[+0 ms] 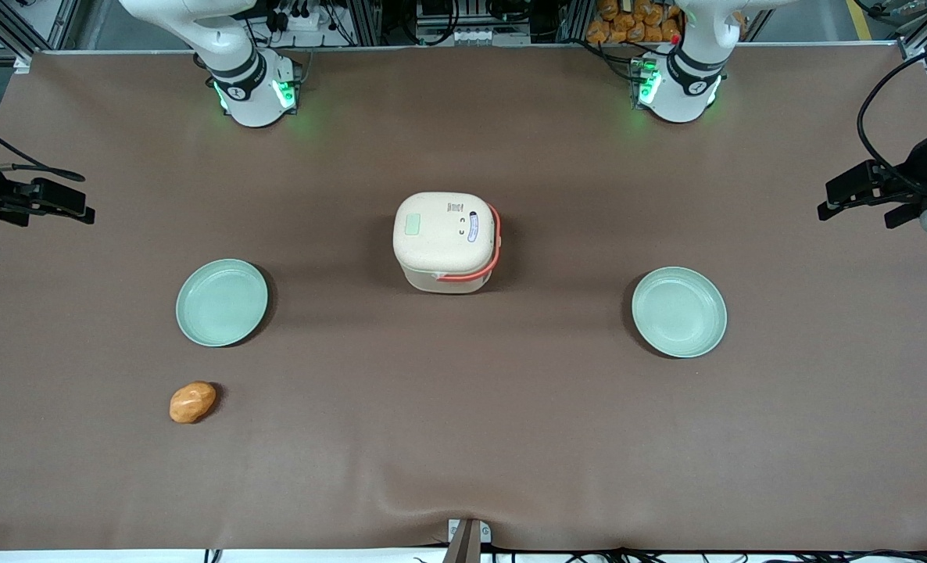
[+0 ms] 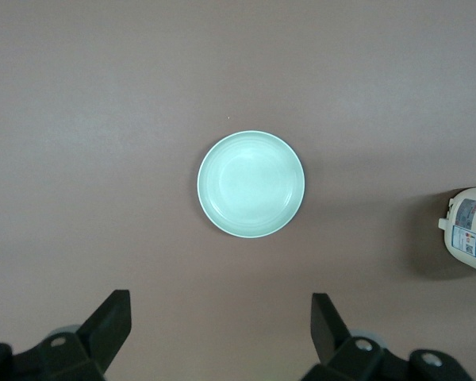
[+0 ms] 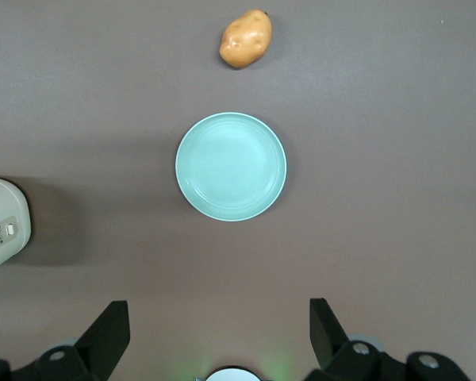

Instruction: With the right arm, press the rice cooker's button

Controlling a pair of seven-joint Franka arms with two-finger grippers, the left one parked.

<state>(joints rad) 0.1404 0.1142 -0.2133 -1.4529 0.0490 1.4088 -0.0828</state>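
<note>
At the working arm's table end, tool (image 3: 214, 337) open above a plate (image 3: 231, 166), rice cooker (image 1: 445, 241) mid-table, well apart.

Even overhead light, sharp focus, no glare; soft shadows beside rice cooker (image 1: 445, 242) and plates (image 1: 222, 303); gripper (image 3: 219, 341) up high.

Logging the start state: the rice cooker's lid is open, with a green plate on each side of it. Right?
Not quite: in the front view the rice cooker has its lid shut, button untouched. Plates flank it as said. The pincer hangs open above one plate.
</note>
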